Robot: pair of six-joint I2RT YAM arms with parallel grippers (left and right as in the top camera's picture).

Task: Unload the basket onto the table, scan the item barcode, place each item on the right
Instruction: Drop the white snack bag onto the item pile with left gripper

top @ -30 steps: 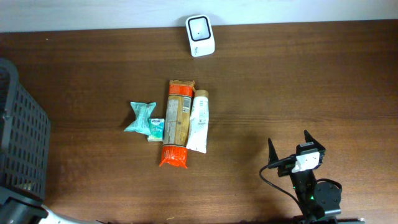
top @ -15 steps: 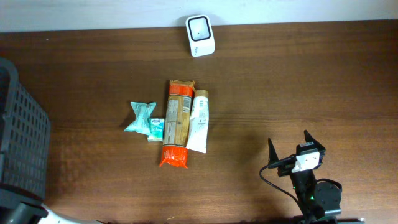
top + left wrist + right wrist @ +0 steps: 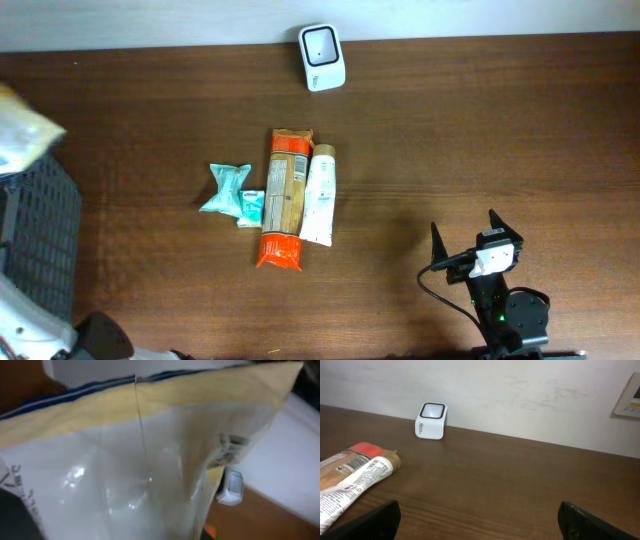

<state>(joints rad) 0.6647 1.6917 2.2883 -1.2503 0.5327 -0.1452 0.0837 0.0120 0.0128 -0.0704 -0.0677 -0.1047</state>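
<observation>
Scanner at far edge, bag above basket

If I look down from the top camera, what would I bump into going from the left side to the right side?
black basket → teal packet → small teal box → orange pack → white tube → right end effector
</observation>
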